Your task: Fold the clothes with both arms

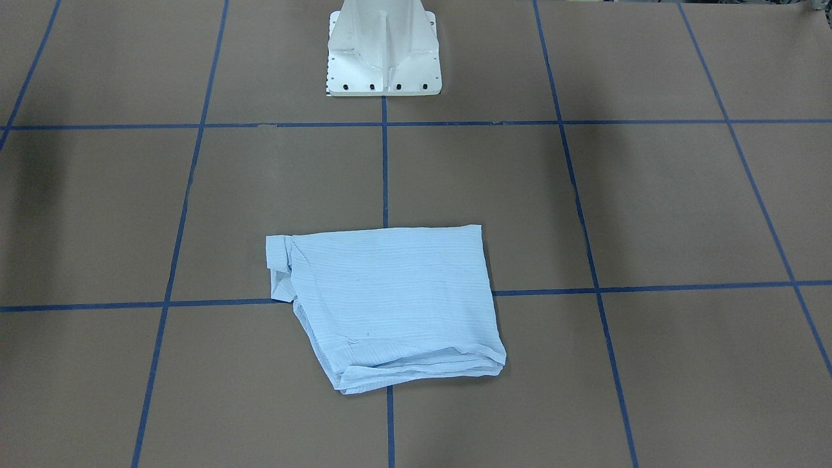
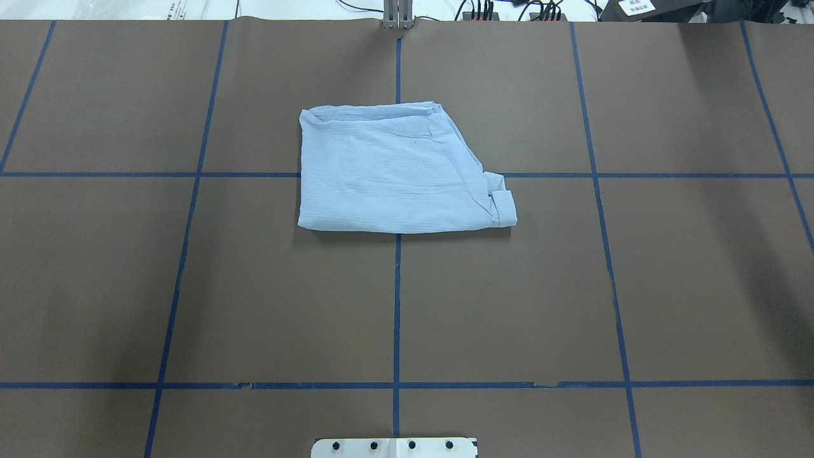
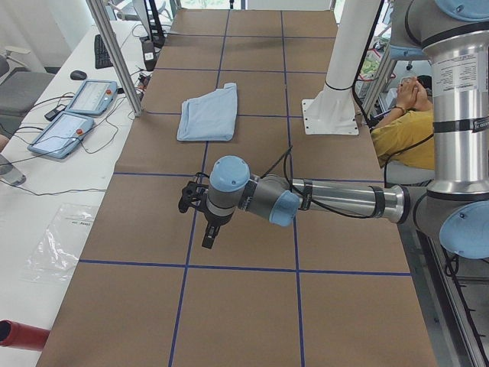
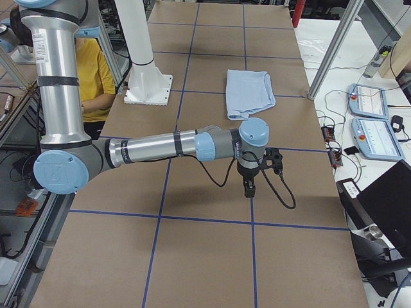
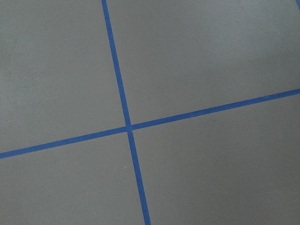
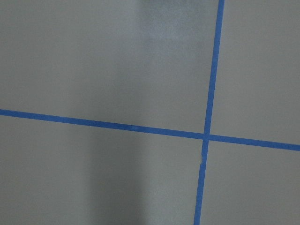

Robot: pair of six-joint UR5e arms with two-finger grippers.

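Lying folded into a compact packet, the shirt (image 2: 394,172) sits on the centre line of the bench (image 2: 687,286), toward the edge far from the robot, its long axis running end to end along the bench. The left pincer (image 3: 208,238) hangs toward the left end and the right pincer (image 4: 248,188) toward the right end, both pointing down and well apart from the shirt, which lies inward between the 2. Neither looks clearly nearer. Whether either pincer is wide or narrow I cannot tell; the wrist views show only bench crossed by blue tape (image 5: 126,127).
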